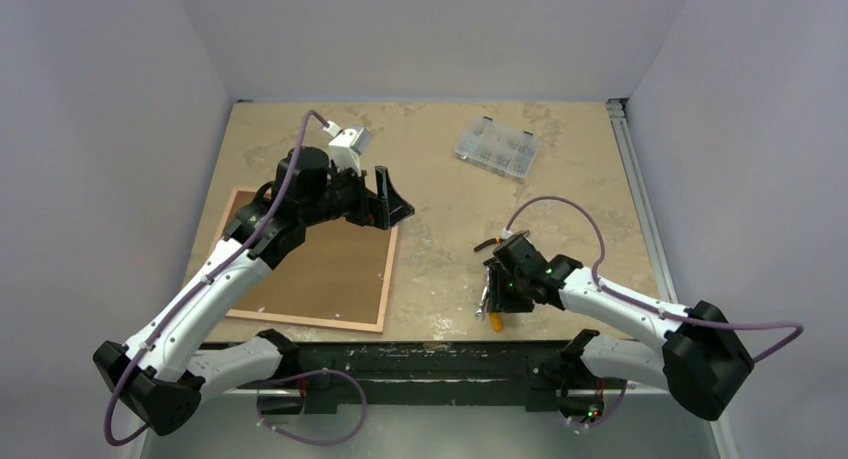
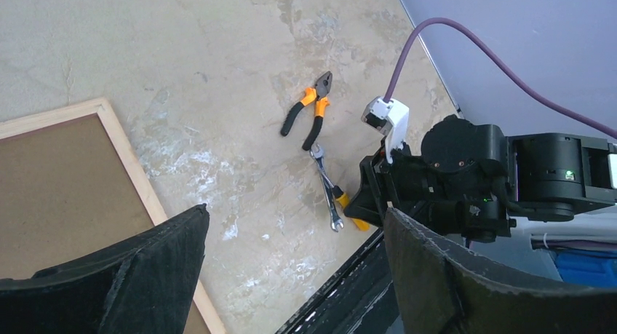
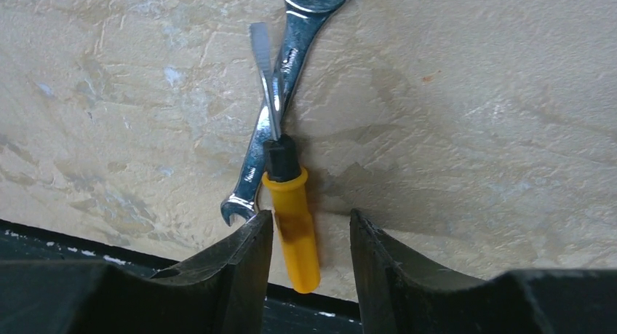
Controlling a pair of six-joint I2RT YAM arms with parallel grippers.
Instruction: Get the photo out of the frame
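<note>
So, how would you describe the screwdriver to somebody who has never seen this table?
Go to the near edge of the table, where the right gripper hangs over a few hand tools. The screwdriver lies crossed over a silver wrench. It alone has a plain yellow handle; the pliers nearby have orange and black grips.

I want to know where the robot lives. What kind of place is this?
Probably a robot lab workbench: two arms bolted to a table, plain walls around it, and pliers and a wrench lying out.
</note>
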